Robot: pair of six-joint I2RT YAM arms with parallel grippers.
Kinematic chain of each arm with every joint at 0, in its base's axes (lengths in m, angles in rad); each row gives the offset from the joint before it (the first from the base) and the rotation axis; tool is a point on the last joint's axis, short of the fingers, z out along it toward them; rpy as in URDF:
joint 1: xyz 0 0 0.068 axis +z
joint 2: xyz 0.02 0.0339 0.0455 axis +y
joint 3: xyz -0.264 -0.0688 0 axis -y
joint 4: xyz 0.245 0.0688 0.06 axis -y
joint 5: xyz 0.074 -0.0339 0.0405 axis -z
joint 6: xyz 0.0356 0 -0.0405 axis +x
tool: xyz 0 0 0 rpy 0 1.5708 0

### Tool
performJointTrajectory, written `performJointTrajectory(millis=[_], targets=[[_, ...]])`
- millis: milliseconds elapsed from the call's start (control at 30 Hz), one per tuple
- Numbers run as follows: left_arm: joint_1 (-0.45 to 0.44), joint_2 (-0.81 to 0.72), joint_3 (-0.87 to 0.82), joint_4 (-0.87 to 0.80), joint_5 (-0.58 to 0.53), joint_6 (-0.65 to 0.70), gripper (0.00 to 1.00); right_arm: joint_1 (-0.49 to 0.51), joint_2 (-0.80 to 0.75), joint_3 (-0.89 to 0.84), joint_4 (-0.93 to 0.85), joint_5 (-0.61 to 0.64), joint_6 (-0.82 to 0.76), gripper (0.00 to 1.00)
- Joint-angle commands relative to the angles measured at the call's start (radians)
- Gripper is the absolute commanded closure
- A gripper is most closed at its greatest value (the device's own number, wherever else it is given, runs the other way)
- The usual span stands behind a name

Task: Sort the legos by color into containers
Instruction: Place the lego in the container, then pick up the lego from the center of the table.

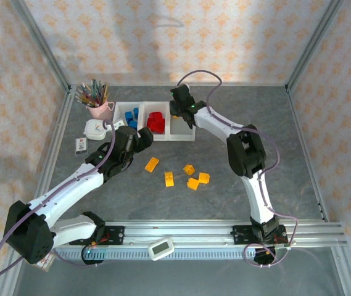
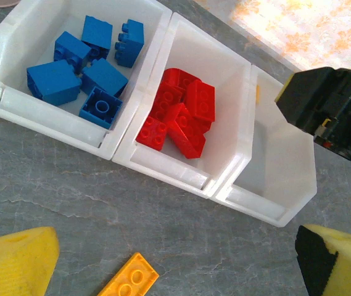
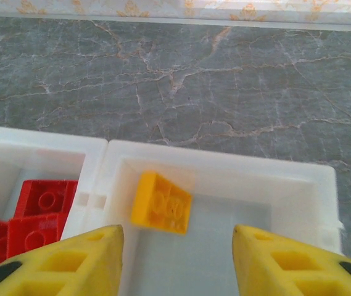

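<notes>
We record the left hand [image 2: 175, 246] open, empty, near loose orange legos [image 1: 169, 179]; blue legos [image 2: 95, 80] in the left bin [image 2: 52, 120]; red legos [image 2: 178, 117] in the middle bin [image 2: 163, 172]; one yellow lego [image 3: 161, 203] in the right bin [image 3: 224, 169], beneath the open, empty right hand [image 3: 178, 246].

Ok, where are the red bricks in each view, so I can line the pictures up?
Top external: red bricks in the middle bin, upper centre.
Left wrist: red bricks in that bin, centre of frame.
Right wrist: red bricks at the lower left edge.
Shared landmark: the right bin beside them, holding one yellow brick.
</notes>
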Motion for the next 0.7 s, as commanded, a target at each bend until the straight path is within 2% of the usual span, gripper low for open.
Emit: performJointTrajectory(millis=[0, 200, 433, 667], targets=[[0.008, -0.028, 0.021, -0.011, 0.025, 0.021, 0.01, 0.005, -0.165, -0.088, -0.008, -0.021, 0.010, 0.48], [-0.003, -0.060, -0.013, -0.014, 0.074, 0.006, 0.01, 0.011, -0.333, -0.329, -0.006, -0.081, 0.061, 0.41], [-0.064, -0.104, -0.064, -0.031, 0.073, -0.027, 0.01, 0.041, -0.507, -0.566, -0.062, -0.105, 0.083, 0.35], [-0.141, -0.157, -0.148, -0.024, 0.059, -0.095, 0.01, 0.090, -0.593, -0.741, -0.133, -0.114, 0.079, 0.29]])
